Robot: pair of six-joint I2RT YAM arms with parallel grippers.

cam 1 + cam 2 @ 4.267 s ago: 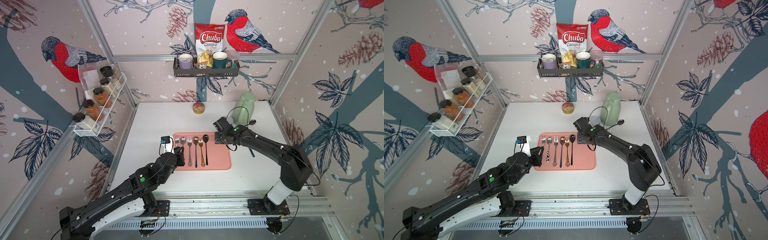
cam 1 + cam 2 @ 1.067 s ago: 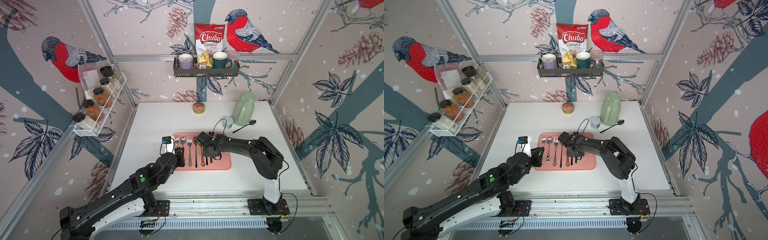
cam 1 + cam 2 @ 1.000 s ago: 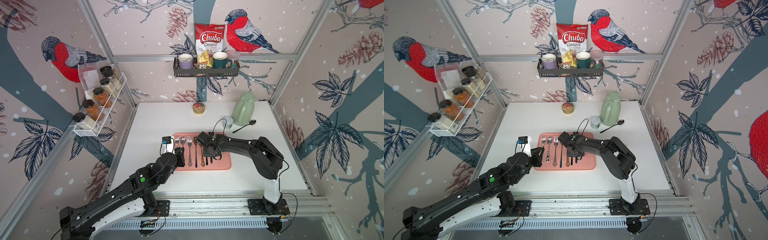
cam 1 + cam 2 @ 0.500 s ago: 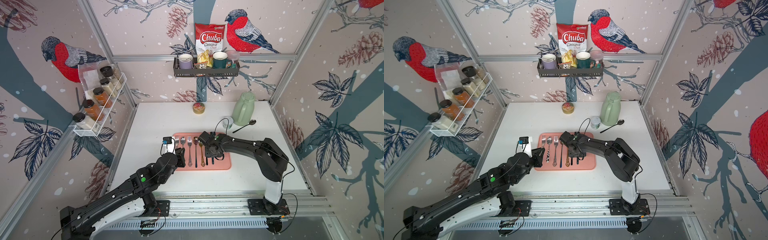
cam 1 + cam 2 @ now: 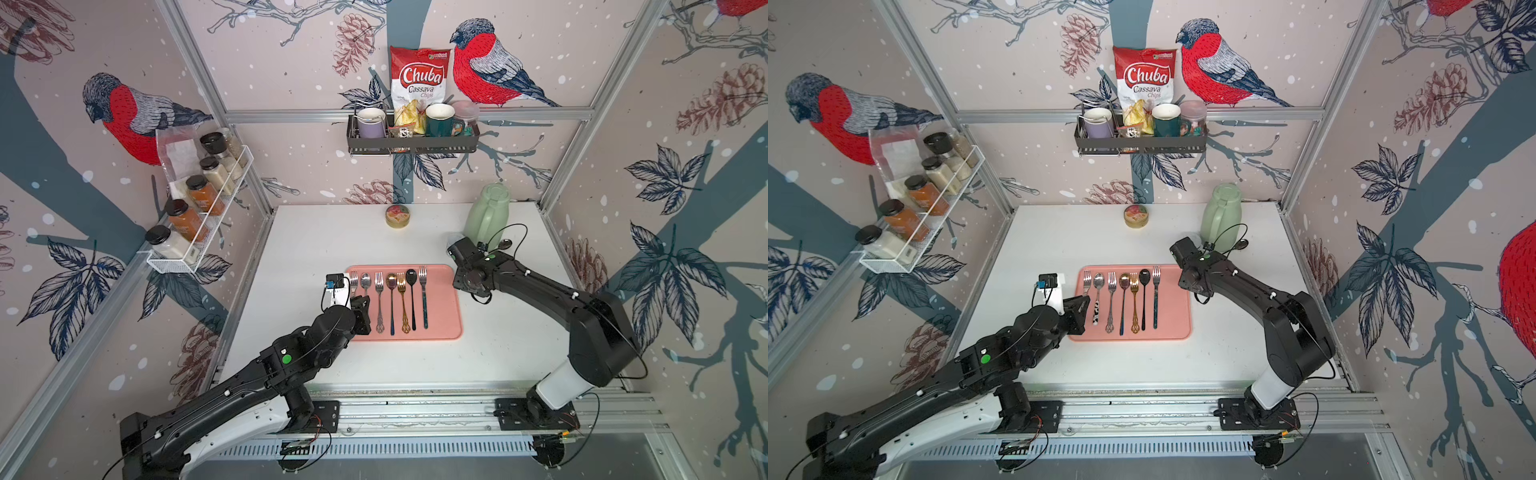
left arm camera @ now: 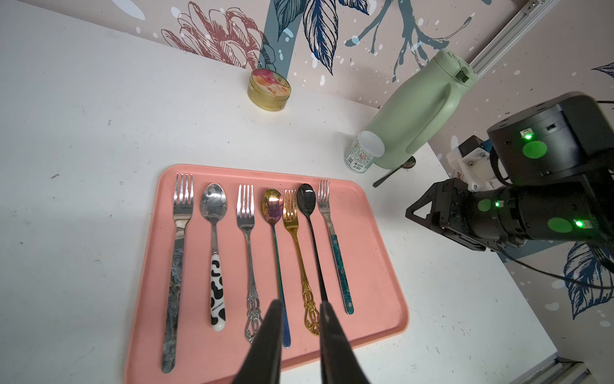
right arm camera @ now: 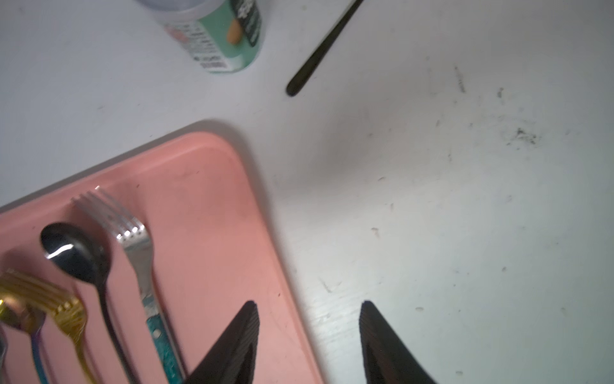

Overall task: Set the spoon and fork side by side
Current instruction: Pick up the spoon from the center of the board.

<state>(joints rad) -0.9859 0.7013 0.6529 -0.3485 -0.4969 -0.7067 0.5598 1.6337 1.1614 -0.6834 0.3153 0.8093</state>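
Observation:
A pink tray (image 5: 455,307) holds a row of forks and spoons lying parallel. At its right end a black spoon (image 5: 411,299) (image 6: 307,202) lies next to a teal-handled fork (image 5: 424,301) (image 7: 139,252). My right gripper (image 7: 307,304) hangs open and empty over the tray's right edge, and shows from the side in the left wrist view (image 6: 418,212). My left gripper (image 6: 300,304) hovers over the tray's near left part (image 5: 362,311). Its jaws are slightly apart with nothing between them.
A second black spoon (image 5: 505,244) lies on the table by the green jug (image 5: 488,216), with a small white-lidded jar (image 6: 363,153) beside it. A gold tin (image 5: 397,216) sits at the back. Racks with jars and cups hang on the walls.
My right gripper has opened and drawn back from the middle of the tray to its right edge. The teal-handled fork now lies free beside the black spoon. The left arm has not moved.

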